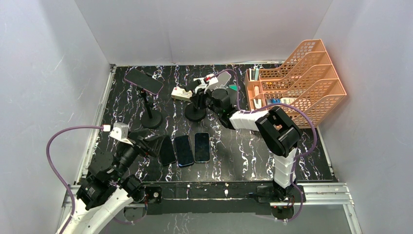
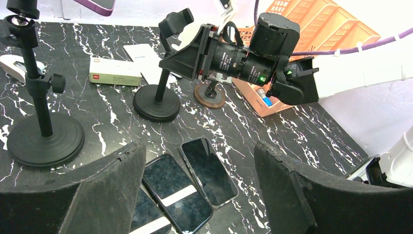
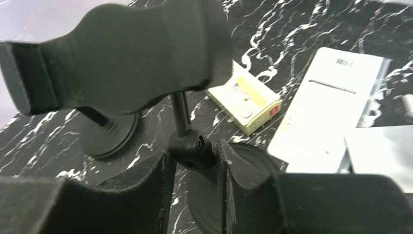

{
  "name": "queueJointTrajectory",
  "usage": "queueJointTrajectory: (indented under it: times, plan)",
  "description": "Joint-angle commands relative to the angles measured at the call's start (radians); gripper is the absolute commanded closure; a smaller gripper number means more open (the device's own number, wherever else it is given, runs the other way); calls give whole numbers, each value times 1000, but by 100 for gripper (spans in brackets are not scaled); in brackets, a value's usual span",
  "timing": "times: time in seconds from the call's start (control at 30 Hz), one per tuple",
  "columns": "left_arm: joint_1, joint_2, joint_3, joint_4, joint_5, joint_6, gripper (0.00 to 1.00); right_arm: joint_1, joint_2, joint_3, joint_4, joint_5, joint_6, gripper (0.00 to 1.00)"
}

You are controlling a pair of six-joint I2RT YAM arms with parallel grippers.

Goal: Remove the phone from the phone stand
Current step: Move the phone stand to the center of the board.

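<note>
A phone in a purple case (image 1: 143, 80) sits on the left black phone stand (image 1: 151, 119) at the back left; its edge shows in the left wrist view (image 2: 95, 5). A second stand (image 1: 196, 113) has an empty cradle (image 3: 122, 53). My right gripper (image 1: 198, 99) is shut on that stand's post at its knob (image 3: 192, 148), one finger on each side. My left gripper (image 2: 199, 195) is open and empty, low over three dark phones (image 1: 184, 150) lying side by side on the table.
An orange file rack (image 1: 297, 78) stands at the back right. A cream box (image 1: 181, 93) and a white card (image 3: 324, 107) lie behind the empty stand. A small round brown base (image 2: 210, 95) sits near the rack. White walls enclose the table.
</note>
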Motion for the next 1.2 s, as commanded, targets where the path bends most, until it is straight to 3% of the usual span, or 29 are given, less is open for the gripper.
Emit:
queueJointTrajectory:
  times: [0.0, 0.17, 0.3, 0.7, 1.17]
  plan:
    - [3, 9, -4, 6, -5, 10, 21, -1, 14, 60, 5, 74, -34, 66]
    - [3, 10, -3, 6, -5, 10, 21, 0, -23, 39, 36, 89, -77, 86]
    - [4, 9, -3, 6, -7, 10, 21, 0, -61, 42, 29, 79, -100, 94]
    - [3, 8, -3, 6, -8, 9, 21, -4, -108, 21, -67, 291, -264, 99]
    - [2, 13, -3, 7, -5, 9, 21, -19, -199, -103, -107, 340, -212, 99]
